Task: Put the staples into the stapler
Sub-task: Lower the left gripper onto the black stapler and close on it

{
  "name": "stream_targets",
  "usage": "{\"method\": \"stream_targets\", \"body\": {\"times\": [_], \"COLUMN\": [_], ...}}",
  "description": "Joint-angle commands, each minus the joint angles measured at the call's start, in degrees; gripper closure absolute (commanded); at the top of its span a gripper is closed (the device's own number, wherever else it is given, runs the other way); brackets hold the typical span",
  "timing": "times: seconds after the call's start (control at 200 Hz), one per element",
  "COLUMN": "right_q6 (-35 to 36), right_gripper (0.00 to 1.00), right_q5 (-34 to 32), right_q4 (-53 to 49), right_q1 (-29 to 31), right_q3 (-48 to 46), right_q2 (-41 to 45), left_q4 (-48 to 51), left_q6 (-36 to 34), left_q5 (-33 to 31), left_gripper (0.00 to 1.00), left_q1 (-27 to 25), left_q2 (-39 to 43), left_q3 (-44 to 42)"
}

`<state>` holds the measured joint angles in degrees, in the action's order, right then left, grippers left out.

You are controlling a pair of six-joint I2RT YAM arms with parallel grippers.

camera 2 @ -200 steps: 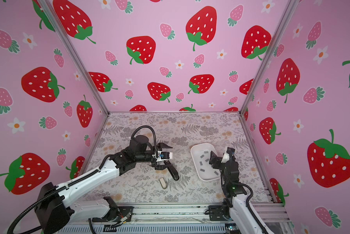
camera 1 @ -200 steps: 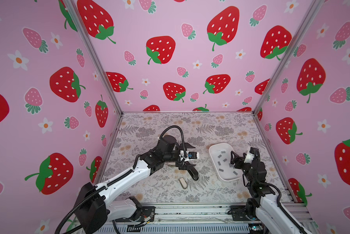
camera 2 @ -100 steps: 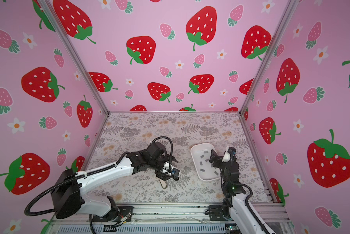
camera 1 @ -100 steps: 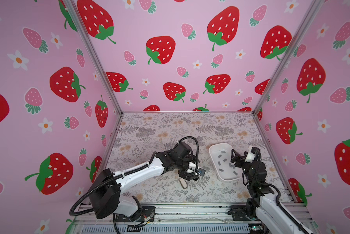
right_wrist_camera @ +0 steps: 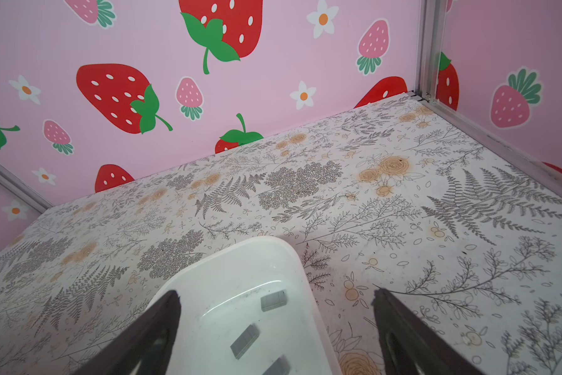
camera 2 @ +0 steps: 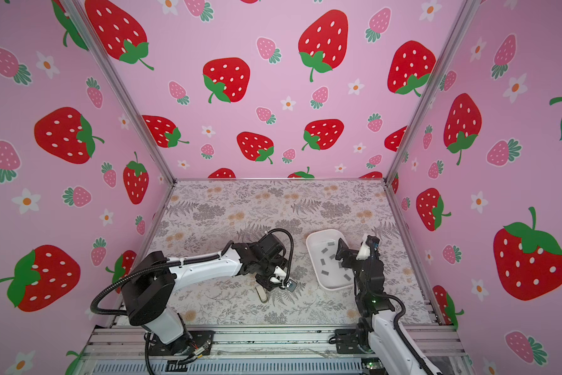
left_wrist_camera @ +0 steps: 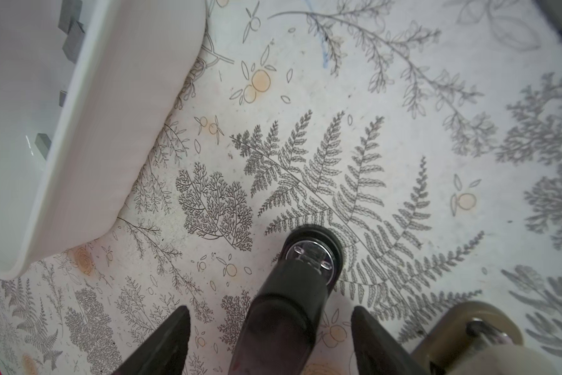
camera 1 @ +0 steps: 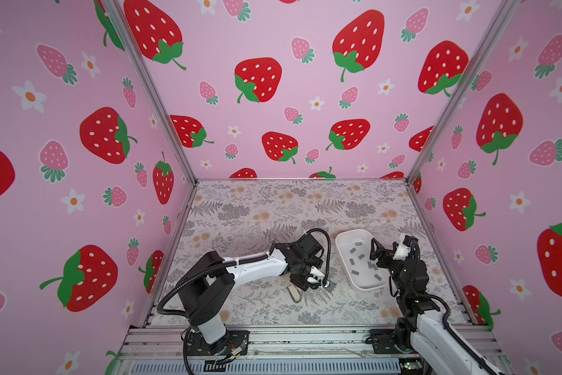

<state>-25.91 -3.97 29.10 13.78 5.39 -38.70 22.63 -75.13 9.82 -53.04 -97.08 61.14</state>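
Near the front edge of the floral worktop [camera 1: 273,201], the left gripper [left_wrist_camera: 269,308] spreads its jaws clear of a small dark plastic stapler [left_wrist_camera: 308,256] between them; a beige stapler [camera 1: 294,293] lies beside. Short grey metal staple strips [camera 1: 352,261] lie in a white rectangular tray [right_wrist_camera: 260,243] by the right edge, under the right gripper [camera 1: 378,251], jaws parted.

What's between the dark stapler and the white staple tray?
Nothing but bare floral tabletop lies between the dark stapler and the white tray, clearest in the left wrist view.
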Motion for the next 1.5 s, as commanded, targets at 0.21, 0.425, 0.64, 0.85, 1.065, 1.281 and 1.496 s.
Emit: {"method": "stream_targets", "body": {"times": [0.21,0.425,0.64,0.85,1.065,1.281,1.496], "right_q6": [-0.63,-0.52,-0.43,-0.32,-0.36,-1.75,-5.21], "right_gripper": [0.04,0.04,0.03,0.03,0.03,0.01,0.01], "right_q5": [0.19,0.63,0.87,1.07,0.93,-2.02,-8.17], "right_q4": [1.44,1.4,1.35,1.39,1.4,0.92,-1.93], "right_q1": [0.15,0.11,0.15,0.15,0.15,0.11,0.16], "right_q3": [-0.44,-0.63,-0.64,-0.64,-0.64,-0.27,-0.16], "right_q2": [0.8,1.34,1.26,1.34,1.26,0.32,1.78], "left_q4": [7.4,10.58,13.01,14.48,16.02,16.06,9.95], "left_q6": [-4.17,-4.43,-4.88,-4.95,-5.79,-7.01,-4.79], "left_q5": [-1.69,-1.41,-1.01,-1.45,-0.95,-0.55,-1.58], "left_gripper": [0.33,0.39,0.41,0.46,0.65,0.96,1.0], "left_q1": [-0.05,-0.04,-0.04,-0.05,-0.09,-0.05,0.84], "left_q2": [-3.11,-4.7,-6.79,-8.39,-8.65,-8.83,-2.36], "left_q3": [6.54,8.41,10.61,12.57,13.78,14.0,11.2]}}
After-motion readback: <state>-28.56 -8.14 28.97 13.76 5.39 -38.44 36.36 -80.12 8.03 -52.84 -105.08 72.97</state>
